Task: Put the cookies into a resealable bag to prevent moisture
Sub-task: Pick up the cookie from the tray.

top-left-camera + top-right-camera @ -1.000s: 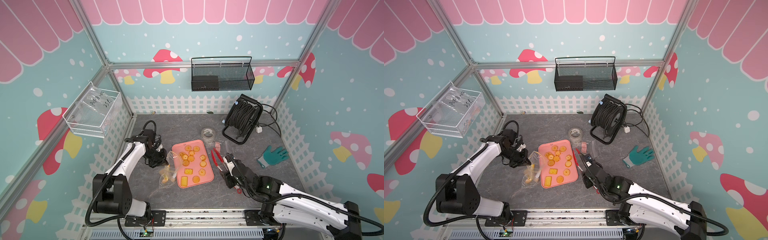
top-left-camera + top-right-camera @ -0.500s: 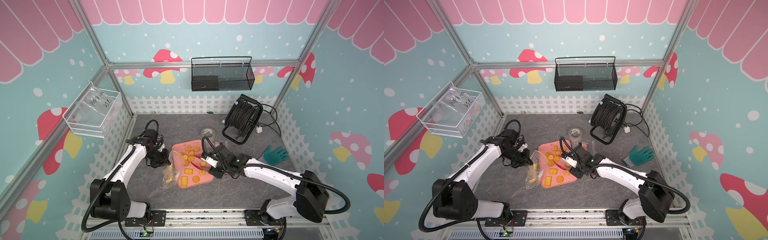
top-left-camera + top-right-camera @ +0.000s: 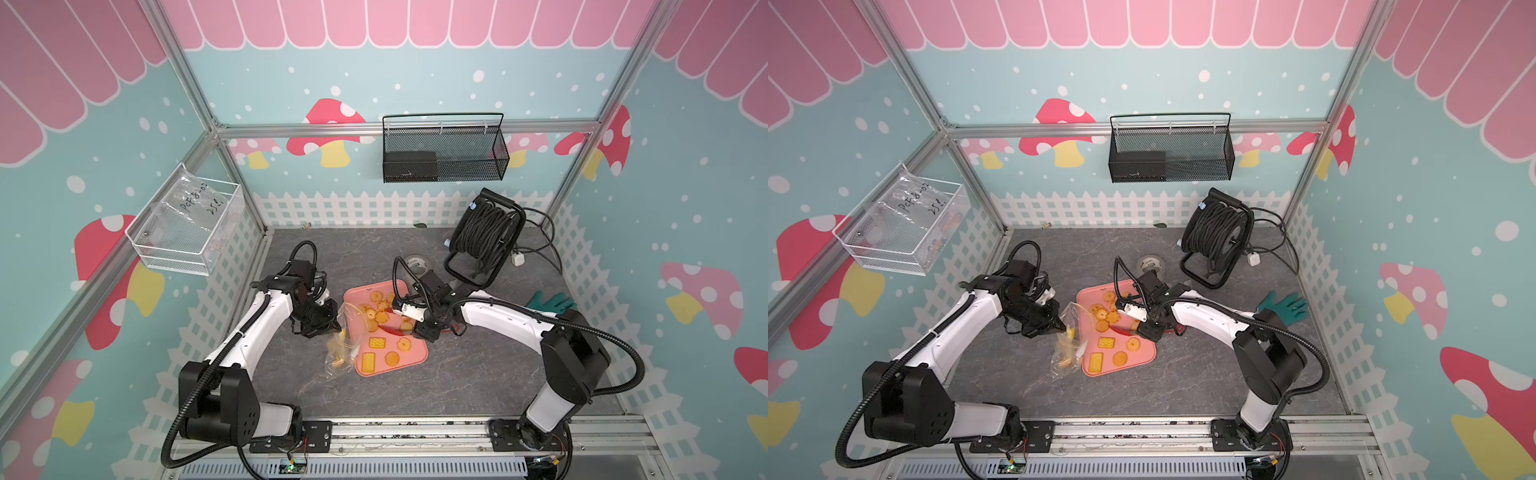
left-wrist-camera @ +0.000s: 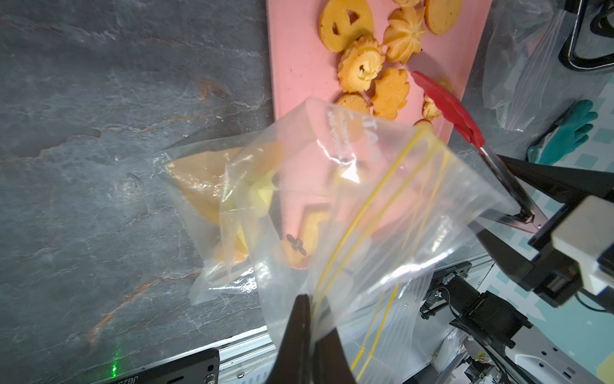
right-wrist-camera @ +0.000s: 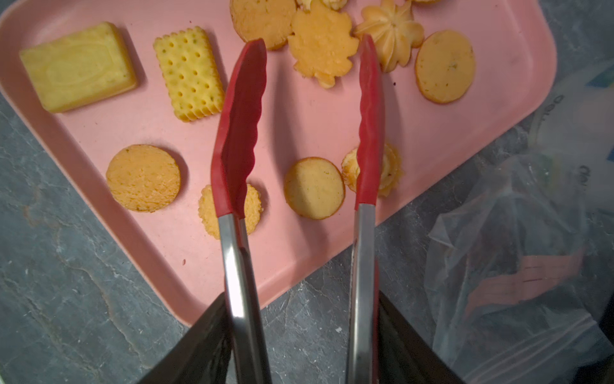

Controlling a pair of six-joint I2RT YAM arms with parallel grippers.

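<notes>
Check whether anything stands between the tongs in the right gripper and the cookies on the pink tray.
Nothing visible does. The right gripper holds the tongs with their tips spread over the tray; the cookies lie uncovered beneath them.

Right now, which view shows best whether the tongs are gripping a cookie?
The right wrist view: both red tips of the tongs stand apart above the pink tray, pinching none of the cookies. The left wrist view shows one tip side-on; both top views show only a red sliver.
</notes>
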